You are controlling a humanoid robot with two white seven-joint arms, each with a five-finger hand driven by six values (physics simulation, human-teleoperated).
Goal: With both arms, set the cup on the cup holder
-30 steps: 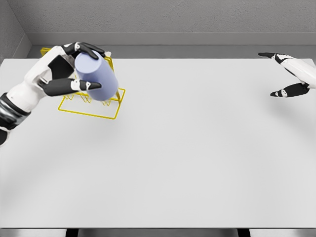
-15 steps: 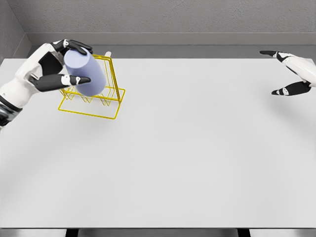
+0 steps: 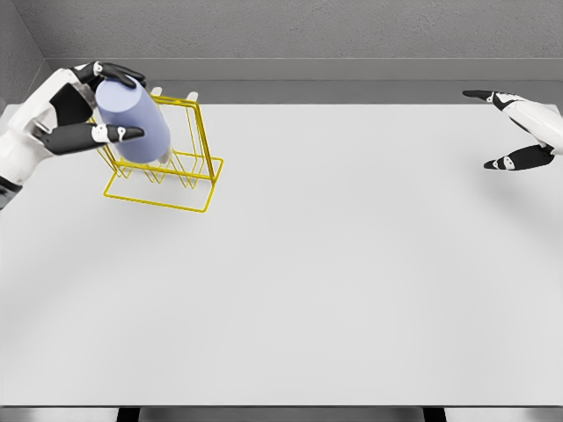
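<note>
At the table's (image 3: 334,281) far left, my left hand (image 3: 66,119) grips the lavender cup (image 3: 132,123), tilted over the yellow cup holder (image 3: 180,180). My right hand (image 3: 523,132) hovers far right, fingers spread, holding nothing.

No text, label, brand, number or sign can be read anywhere in the head view (every surface is plain and unmarked).
</note>
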